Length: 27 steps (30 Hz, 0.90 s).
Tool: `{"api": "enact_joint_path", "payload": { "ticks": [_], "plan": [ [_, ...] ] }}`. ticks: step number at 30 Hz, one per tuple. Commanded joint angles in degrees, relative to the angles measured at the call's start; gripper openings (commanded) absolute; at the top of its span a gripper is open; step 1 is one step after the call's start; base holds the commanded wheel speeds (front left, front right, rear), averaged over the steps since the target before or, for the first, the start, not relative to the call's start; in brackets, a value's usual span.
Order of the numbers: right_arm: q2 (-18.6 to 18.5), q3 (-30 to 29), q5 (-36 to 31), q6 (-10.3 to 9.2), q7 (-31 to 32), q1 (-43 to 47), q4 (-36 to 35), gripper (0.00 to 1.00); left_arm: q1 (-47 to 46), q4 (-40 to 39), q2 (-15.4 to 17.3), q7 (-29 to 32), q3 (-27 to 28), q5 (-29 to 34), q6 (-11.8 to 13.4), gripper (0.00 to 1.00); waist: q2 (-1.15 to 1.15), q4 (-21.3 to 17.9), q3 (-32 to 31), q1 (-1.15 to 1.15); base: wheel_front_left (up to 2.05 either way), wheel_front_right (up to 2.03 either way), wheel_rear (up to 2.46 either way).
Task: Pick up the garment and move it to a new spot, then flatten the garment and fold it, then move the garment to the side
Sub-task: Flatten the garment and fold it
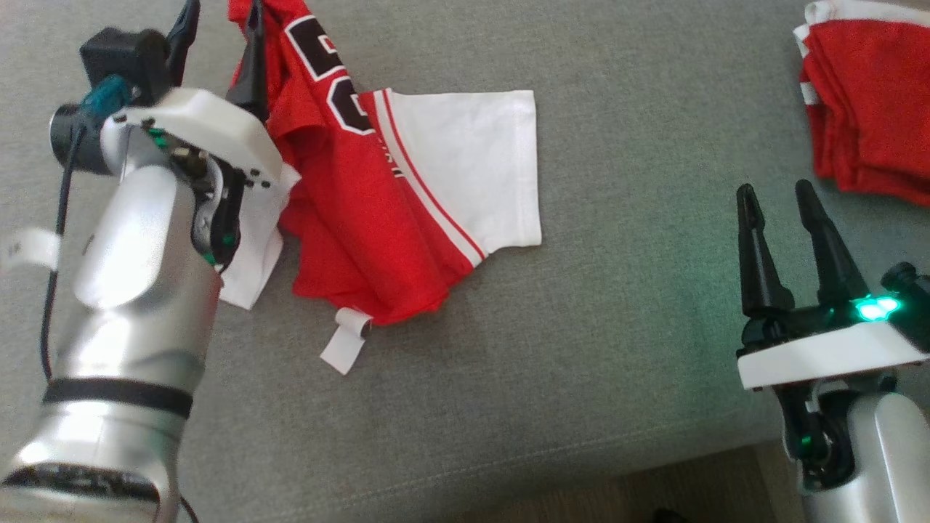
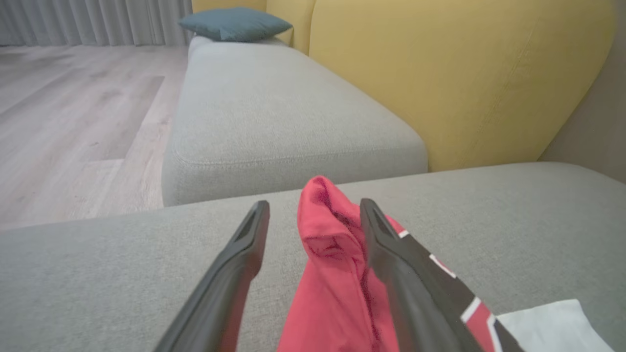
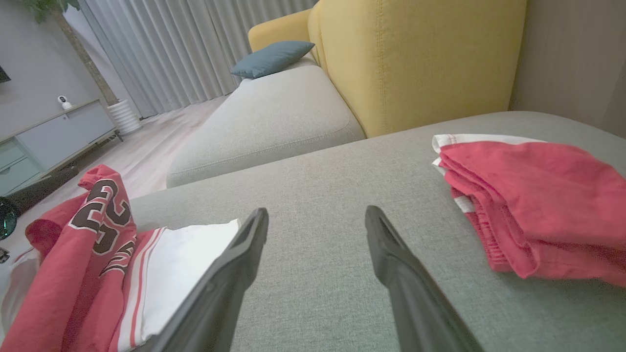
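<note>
Left gripper (image 2: 315, 205) stands wide open at the far left of the sofa (image 1: 617, 290). A raised red fold of the garment (image 1: 378, 218) stands between its fingers and leans on one, but nothing is clamped. From there the garment lies bunched toward the middle, one white sleeve spread flat, the red body rumpled. Right gripper (image 1: 774, 189) hovers near right, open and empty. A folded red pile (image 1: 872, 109) sits far right. By my judgement, the garment seems placed at its spot, while flattening, folding and moving aside all remain.
</note>
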Motion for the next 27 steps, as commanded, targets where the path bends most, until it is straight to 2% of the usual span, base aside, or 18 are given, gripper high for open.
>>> {"api": "enact_joint_path", "payload": {
  "ticks": [1,4,10,14,18,27],
  "plan": [
    [-1.0,0.8,-0.3,0.37,-0.4,-1.3,-1.8,1.0,1.2,-3.3,1.4,-0.9,2.0,0.2,0.9,1.0,0.0,0.9,-0.9,-0.01,0.0,0.0,0.0],
    [-1.3,0.3,-0.7,0.37,-0.1,-0.9,-2.3,1.0,6.4,-9.5,1.2,-1.5,3.2,1.0,3.5,1.0,0.0,2.3,-2.0,-0.01,0.0,0.0,0.0],
    [-2.0,-0.4,-2.0,0.37,1.2,0.0,-3.5,1.0,21.3,-27.9,0.7,-1.6,6.1,4.5,8.9,1.0,0.0,4.9,-4.0,-0.01,0.0,0.0,0.0],
    [-2.4,-0.9,-2.8,0.37,2.1,0.9,-4.3,1.0,30.0,-36.0,0.5,-1.6,6.7,6.6,11.8,1.0,0.0,6.2,-5.6,-0.01,0.0,0.0,0.0],
    [-2.5,-1.2,-3.1,0.37,3.1,2.2,-4.7,1.0,36.8,-41.4,0.2,-1.6,6.6,7.3,13.3,1.0,0.0,7.2,-7.2,-0.01,0.0,0.0,0.0],
    [-2.2,-1.0,-3.6,0.37,4.8,5.2,-5.3,1.0,45.7,-45.7,-0.3,-1.3,5.5,7.6,15.0,1.0,0.0,7.8,-10.9,-0.01,0.0,0.0,0.0]
  ]
}}
